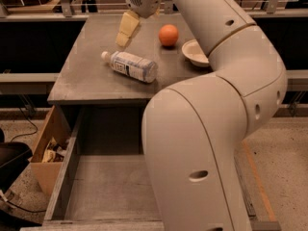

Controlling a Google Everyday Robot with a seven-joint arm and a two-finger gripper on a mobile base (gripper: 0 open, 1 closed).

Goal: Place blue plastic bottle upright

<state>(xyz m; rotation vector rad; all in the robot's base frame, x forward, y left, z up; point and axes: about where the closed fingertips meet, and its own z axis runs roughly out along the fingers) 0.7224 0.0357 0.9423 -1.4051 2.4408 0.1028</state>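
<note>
Nothing done yet: the blue plastic bottle (pixel 131 65) lies flat on the table (pixel 82 73), the gripper (pixel 123 38) hovers just behind it, wide open

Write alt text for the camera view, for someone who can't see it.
A blue plastic bottle lies on its side on a grey table, white cap to the left, with the robot's gripper above the tabletop just beyond it. An orange ball and a white bowl sit further right.
</note>
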